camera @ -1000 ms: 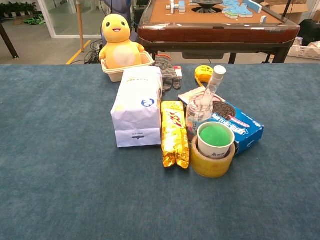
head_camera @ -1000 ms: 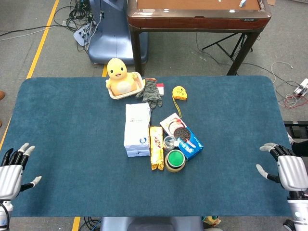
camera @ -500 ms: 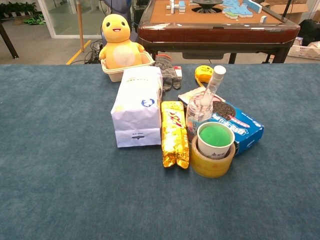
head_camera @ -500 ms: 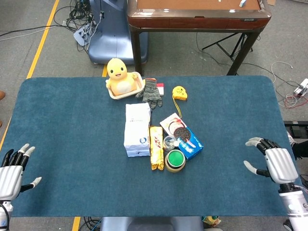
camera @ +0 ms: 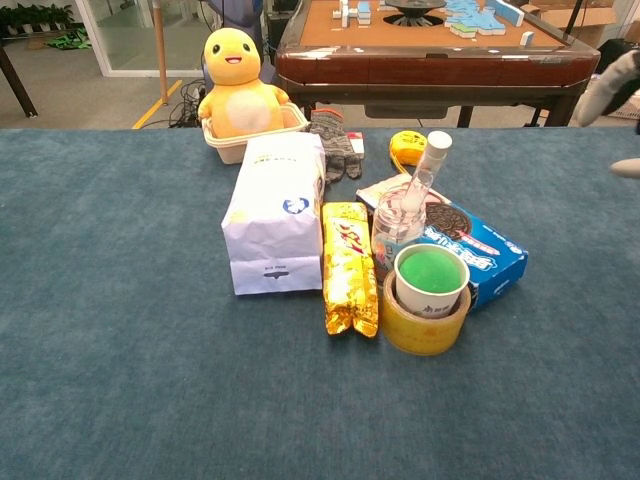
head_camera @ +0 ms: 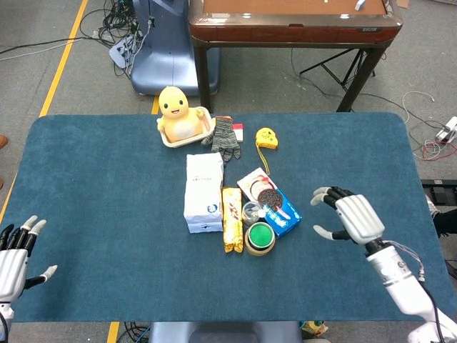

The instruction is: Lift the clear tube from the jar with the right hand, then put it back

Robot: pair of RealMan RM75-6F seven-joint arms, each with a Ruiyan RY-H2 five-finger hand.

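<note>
The right hand [head_camera: 353, 219] is now well in over the table [head_camera: 107, 186], having travelled toward 9 o'clock from the right edge; its spread fingers [camera: 608, 88] now show at the chest view's right border. The left hand [head_camera: 13, 257] sits slightly lower toward 6 o'clock.

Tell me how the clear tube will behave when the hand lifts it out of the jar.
The clear tube looks thin and rigid, probably light and smooth enough to slip. It leans in the jar, so pulling sideways might tip that narrow jar. The right hand hovers open.
</note>
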